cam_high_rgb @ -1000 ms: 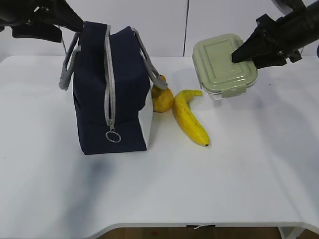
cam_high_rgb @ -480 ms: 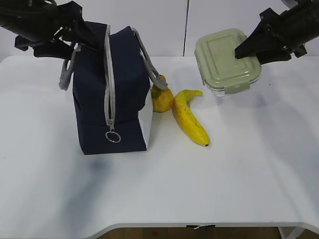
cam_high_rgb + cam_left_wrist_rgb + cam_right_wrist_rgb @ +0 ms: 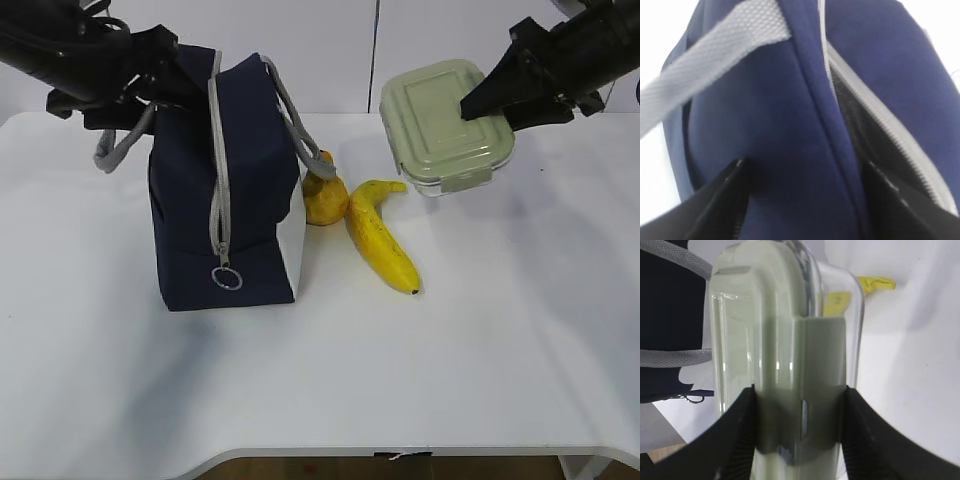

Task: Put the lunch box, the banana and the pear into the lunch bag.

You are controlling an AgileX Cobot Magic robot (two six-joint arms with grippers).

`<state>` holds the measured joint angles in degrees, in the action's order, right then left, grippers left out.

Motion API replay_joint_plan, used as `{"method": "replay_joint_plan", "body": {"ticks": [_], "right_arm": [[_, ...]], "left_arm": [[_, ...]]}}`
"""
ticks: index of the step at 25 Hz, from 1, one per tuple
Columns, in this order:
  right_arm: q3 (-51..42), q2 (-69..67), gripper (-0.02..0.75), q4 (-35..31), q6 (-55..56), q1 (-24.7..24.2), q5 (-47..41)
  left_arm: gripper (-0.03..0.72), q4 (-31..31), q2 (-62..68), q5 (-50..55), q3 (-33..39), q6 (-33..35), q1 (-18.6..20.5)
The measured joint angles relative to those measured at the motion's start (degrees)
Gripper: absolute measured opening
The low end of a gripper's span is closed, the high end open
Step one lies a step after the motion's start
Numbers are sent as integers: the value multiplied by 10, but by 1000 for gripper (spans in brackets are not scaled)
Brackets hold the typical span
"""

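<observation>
- navy fabric of the lunch bag (image 3: 222, 190) stands upright at the left of the table (image 3: 320, 380); its grey zipper (image 3: 217, 170) has parted a little near the top, where the left wrist view shows a dark slit beside the zip tape, though most of the zip still looks shut.
- the left gripper (image 3: 800, 200) has come in from the far left onto the bag's top far edge; its jaws stand apart, straddling a fold of navy cloth, and i cannot tell whether they pinch it. the grey handle (image 3: 125, 145) on that side has swung outward.
- the right gripper (image 3: 799, 425) is clamped on a clip tab of the lunch box (image 3: 445, 120), which has risen off the table and shifted slightly left, toward the bag.
- my reading: the box is on its way, but the bag must open wider before it fits.
- the banana (image 3: 380, 240) and the pear (image 3: 323, 195) lie untouched just right of the bag.
- no brand, label or writing can be read anywhere.
</observation>
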<state>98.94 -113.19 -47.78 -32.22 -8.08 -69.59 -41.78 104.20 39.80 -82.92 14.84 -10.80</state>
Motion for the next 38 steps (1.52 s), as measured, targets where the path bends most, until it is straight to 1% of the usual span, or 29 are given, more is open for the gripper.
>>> {"method": "replay_joint_plan", "body": {"ticks": [3,4,6,9,12,13,15,19,21,27,30,38], "right_arm": [[0,0,349,0,0,0,0],[0,0,349,0,0,0,0],[0,0,349,-1,0,0,0],[-1,3,349,-15,1,0,0],[-1,14,349,-27,3,0,0],[-1,19,349,-32,3,0,0],[-1,28,349,-48,3,0,0],[-1,43,349,-76,3,2,-1],[-1,50,349,-80,3,8,-1],[-1,56,349,-90,3,60,-2],[-1,58,349,-100,2,76,-8],[-1,66,349,-137,-5,81,-9]], "left_arm": [[429,0,3,-1,0,0,0],[394,-1,3,-2,0,0,0],[314,-4,3,-3,0,0,0],[167,-8,3,-4,0,0,0],[48,-13,3,-4,0,0,0],[22,-16,3,-3,0,0,0],[6,-26,3,-1,0,1,0],[4,-48,3,10,0,14,0],[4,-59,3,18,0,27,0],[4,-112,3,44,0,87,0],[4,-131,3,56,0,113,0],[3,-174,3,85,0,163,0]]}}
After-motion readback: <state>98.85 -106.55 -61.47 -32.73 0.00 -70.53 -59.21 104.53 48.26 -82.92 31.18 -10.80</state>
